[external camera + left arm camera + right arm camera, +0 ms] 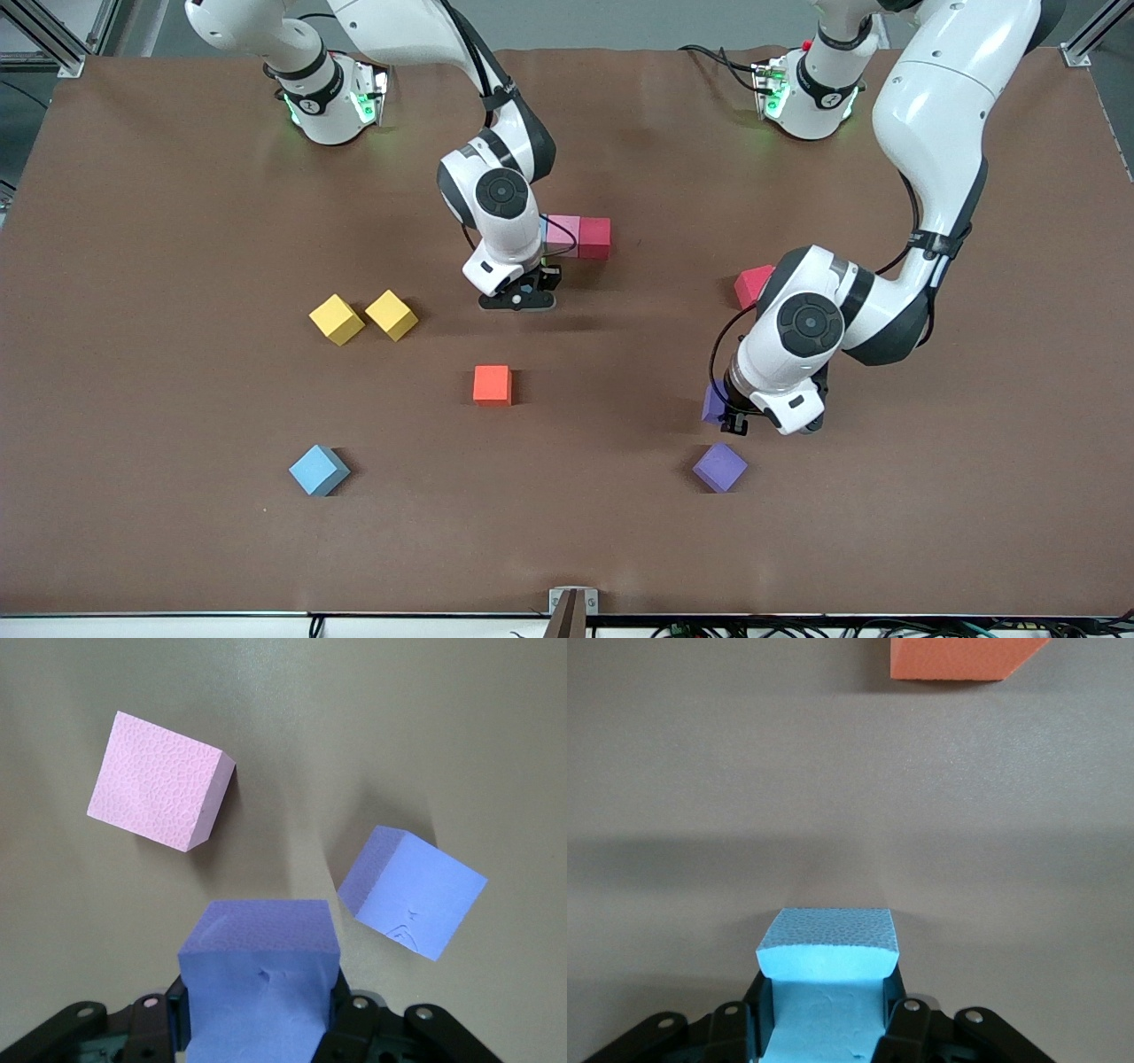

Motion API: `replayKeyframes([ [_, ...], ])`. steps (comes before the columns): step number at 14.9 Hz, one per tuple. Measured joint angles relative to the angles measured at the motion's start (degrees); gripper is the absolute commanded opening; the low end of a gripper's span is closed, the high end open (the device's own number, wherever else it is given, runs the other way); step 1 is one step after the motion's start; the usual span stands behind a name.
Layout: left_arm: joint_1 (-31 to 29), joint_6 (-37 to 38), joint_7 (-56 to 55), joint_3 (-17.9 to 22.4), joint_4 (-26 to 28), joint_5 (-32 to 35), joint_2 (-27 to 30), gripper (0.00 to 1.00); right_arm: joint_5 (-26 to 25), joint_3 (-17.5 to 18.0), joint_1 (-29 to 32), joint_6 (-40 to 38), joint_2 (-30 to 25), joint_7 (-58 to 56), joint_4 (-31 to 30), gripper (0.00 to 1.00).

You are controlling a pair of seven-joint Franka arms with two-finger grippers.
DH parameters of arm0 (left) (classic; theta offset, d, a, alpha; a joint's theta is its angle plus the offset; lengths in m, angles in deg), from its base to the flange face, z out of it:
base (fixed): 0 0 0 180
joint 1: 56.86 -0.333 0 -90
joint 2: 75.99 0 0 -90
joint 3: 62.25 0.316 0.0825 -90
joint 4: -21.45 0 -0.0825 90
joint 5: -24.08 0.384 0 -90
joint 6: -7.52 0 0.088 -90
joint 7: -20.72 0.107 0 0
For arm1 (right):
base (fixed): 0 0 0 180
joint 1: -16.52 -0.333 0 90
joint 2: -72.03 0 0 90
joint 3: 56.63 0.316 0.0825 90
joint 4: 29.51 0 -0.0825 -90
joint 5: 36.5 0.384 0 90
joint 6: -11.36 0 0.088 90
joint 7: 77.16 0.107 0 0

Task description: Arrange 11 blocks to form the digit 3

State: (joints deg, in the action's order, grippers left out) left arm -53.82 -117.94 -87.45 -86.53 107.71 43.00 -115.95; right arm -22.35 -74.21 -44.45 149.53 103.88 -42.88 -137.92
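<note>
Right gripper (518,297) sits low over mid-table, just beside the pink block (562,235) and red block (594,237), which touch in a short row. Its fingers are clamped on a light blue block (828,943), seen clearly in the right wrist view; in the front view the arm hides most of that block. The orange block (492,385) lies nearer the front camera than this gripper, apart from it, and shows at the edge of the right wrist view (961,657).

Left gripper (740,416) is toward the left arm's end of the table, fingers clamped on a purple block (259,983). The second purple block (719,467) lies on the table just beside it, nearer the front camera, turned at an angle. A second pink block (159,780) lies near them in the left wrist view; the arm hides it in the front view. A second red block (753,285) peeks out by the left arm's wrist.

Another light blue block (318,470) lies alone toward the right arm's end, near the front camera. Two yellow blocks (363,317) sit side by side farther from the camera than it. The digit is only the pink-red row so far.
</note>
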Motion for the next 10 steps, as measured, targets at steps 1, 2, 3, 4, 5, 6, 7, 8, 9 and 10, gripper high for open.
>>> replayKeyframes([
  [1, 0.00, -0.02, 0.00, 0.00, 0.00, 0.00, -0.03, 0.55, -0.01, 0.00, 0.00, 0.01, 0.00, 0.00, 0.00, 0.01],
  [2, 0.00, -0.18, 0.00, 0.00, 0.00, 0.00, -0.07, 0.55, -0.02, 0.00, 0.00, 0.01, 0.00, 0.00, 0.00, 0.01],
  [3, 0.00, -0.48, 0.00, 0.00, 0.00, 0.00, -0.13, 0.55, -0.02, 0.00, 0.00, 0.02, 0.00, 0.00, 0.00, 0.01],
  [4, 0.00, -0.73, 0.00, 0.00, 0.00, 0.00, -0.19, 0.55, -0.03, -0.01, 0.00, 0.04, 0.00, 0.00, 0.00, 0.01],
  [5, 0.00, -0.84, 0.00, 0.00, 0.00, 0.00, -0.23, 0.55, -0.04, -0.01, 0.00, 0.05, 0.00, 0.00, 0.00, 0.01],
  [6, 0.00, -0.91, 0.00, 0.00, 0.00, 0.00, -0.26, 0.55, -0.04, -0.02, 0.00, 0.05, 0.00, 0.00, 0.00, 0.02],
  [7, 0.00, -0.94, 0.00, 0.00, 0.00, 0.01, -0.29, 0.55, -0.05, -0.03, 0.00, 0.06, 0.00, 0.00, 0.00, 0.03],
  [8, 0.00, -0.95, 0.00, 0.00, 0.00, 0.01, -0.30, 0.55, -0.05, -0.05, 0.00, 0.06, 0.00, 0.00, 0.00, 0.08],
  [9, 0.00, -0.96, 0.00, 0.00, 0.00, 0.01, -0.32, 0.55, -0.05, -0.07, 0.00, 0.07, 0.00, 0.00, 0.00, 0.26],
  [10, 0.00, -0.96, 0.00, 0.00, 0.00, 0.01, -0.32, 0.55, -0.05, -0.11, 0.00, 0.09, 0.00, 0.01, 0.00, 0.99],
])
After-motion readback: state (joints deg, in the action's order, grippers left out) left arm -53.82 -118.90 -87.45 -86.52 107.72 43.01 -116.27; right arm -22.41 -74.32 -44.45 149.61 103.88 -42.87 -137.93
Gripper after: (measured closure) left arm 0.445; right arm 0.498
